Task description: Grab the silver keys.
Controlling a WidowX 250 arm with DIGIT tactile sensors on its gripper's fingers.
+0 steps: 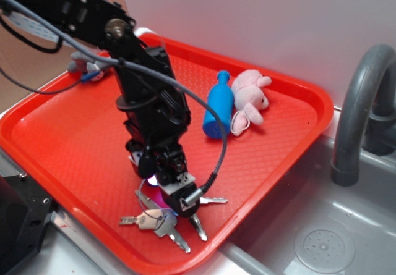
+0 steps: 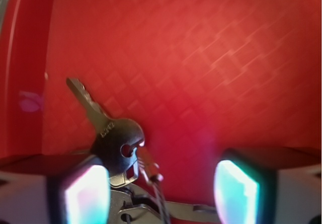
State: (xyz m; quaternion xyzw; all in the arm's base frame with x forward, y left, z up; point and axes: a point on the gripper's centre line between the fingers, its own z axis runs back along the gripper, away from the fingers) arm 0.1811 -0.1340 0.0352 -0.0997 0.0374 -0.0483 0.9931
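Note:
The silver keys (image 1: 164, 222) lie fanned out on the red tray (image 1: 74, 145), close to its front edge. My gripper (image 1: 170, 194) has come down right over the bunch and hides its middle. In the wrist view the gripper (image 2: 161, 194) is open, its two glowing pads (image 2: 85, 194) set wide apart. The keys (image 2: 118, 138) rest on the tray between the pads, close against the left one. One key points up and to the left; the others and the wire loop trail toward the bottom edge. Whether the left pad touches them I cannot tell.
A blue bottle-shaped toy (image 1: 218, 105) and a pink plush animal (image 1: 250, 96) lie at the back of the tray. A small grey toy (image 1: 86, 68) sits at the back left behind the arm. To the right are a sink with a grey faucet (image 1: 365, 102) and a drain (image 1: 323, 247).

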